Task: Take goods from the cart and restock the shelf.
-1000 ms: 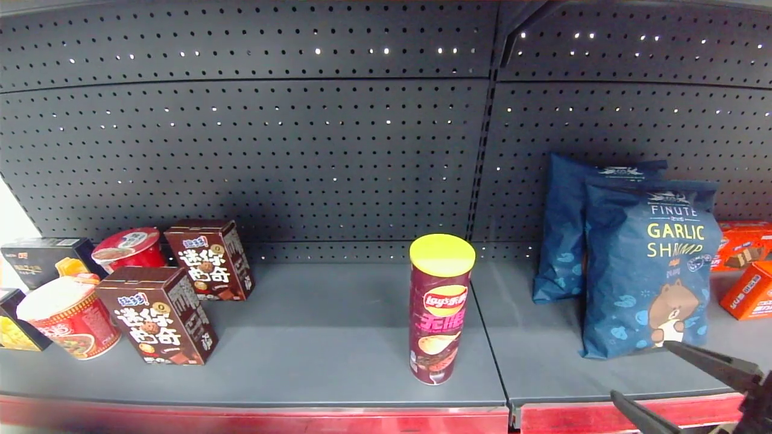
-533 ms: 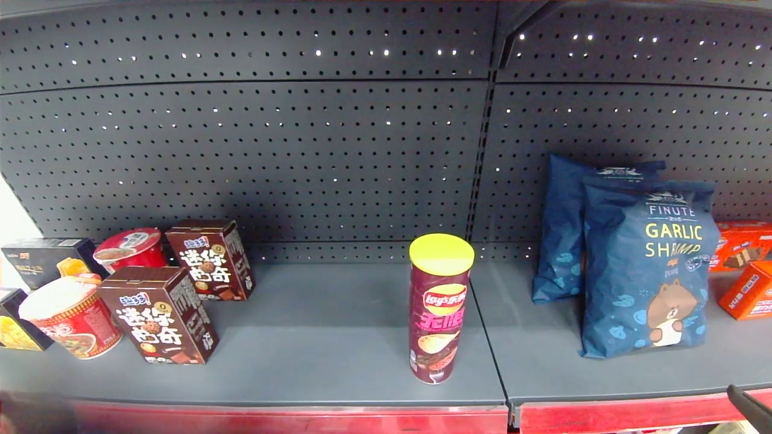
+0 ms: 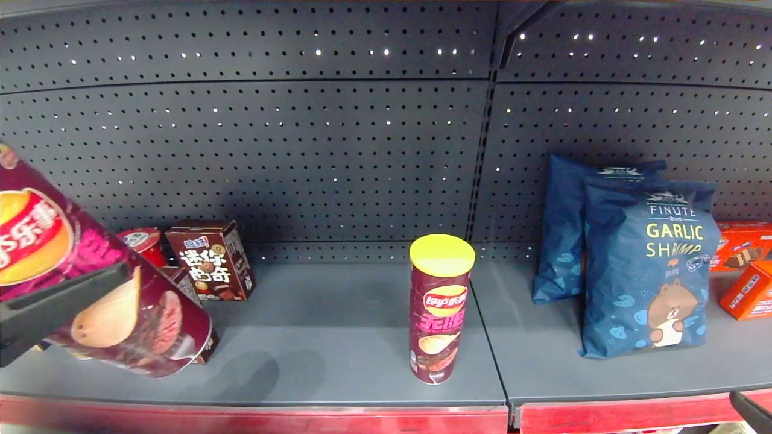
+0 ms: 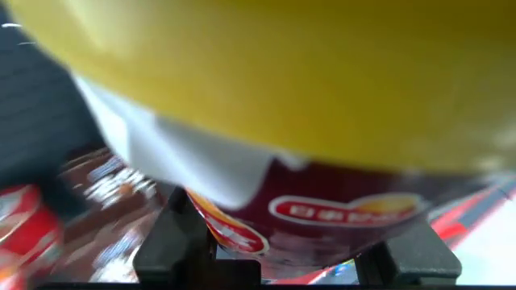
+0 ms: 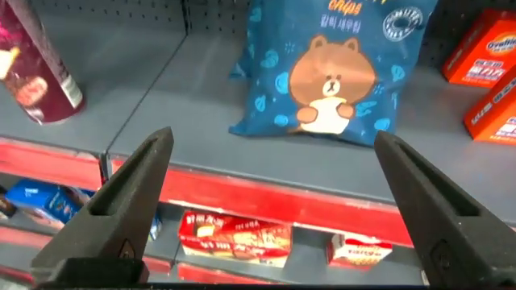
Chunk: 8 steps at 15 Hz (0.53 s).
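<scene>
Entering from the left, the left pincer [image 4: 294, 242], clamped on a chips canister [image 3: 145, 325], now hangs tilted over the shelf [image 3: 338, 337] front; placement beside the standing canister [image 3: 441, 307] likely follows. The right pincer [image 5: 274, 138], jaws apart, has withdrawn low right.

shelf [image 3: 338, 328] | chip can [image 3: 440, 313] ctr | blue bags [image 3: 648, 271] R | brown box [image 3: 211, 262] L

shelf [image 3: 338, 337]: matt grey metal | standing chip can [image 3: 439, 313]: glossy print, smooth plastic lid [image 3: 442, 255] | blue bags [image 3: 645, 271]: crinkled film
</scene>
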Available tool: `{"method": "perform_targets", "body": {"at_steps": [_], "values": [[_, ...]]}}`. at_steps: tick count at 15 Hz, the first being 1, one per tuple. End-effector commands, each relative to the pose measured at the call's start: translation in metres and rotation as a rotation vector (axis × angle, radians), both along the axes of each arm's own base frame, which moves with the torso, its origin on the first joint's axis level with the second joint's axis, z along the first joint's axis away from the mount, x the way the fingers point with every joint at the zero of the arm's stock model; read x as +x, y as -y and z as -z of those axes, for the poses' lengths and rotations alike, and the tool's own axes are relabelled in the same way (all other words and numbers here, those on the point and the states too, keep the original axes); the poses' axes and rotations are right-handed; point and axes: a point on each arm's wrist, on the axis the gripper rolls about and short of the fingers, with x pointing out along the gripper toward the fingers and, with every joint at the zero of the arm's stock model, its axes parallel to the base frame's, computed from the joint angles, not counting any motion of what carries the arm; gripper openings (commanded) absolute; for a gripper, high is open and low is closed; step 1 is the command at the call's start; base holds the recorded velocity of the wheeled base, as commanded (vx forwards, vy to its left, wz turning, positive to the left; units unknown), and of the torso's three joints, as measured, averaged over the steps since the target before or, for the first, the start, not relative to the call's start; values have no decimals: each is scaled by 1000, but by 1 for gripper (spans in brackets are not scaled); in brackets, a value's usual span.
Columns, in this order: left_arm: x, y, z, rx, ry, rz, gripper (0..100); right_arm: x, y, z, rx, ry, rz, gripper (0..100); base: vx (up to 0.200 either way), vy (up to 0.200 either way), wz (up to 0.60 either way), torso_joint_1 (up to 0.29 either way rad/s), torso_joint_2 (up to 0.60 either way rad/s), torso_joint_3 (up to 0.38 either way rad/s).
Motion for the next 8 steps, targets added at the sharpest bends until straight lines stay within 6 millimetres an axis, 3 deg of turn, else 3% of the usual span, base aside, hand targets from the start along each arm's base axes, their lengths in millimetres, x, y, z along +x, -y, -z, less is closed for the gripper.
{"method": "perform_targets", "body": {"at_steps": [1, 8], "values": [[44, 19, 12, 20, -94, 76, 0, 2, -1, 0, -7, -15, 1, 100, 0, 0, 0, 0, 0, 0], [112, 55, 7, 32, -146, 179, 0, 0, -1, 8, -14, -53, -12, 100, 0, 0, 0, 0, 0, 0]]}}
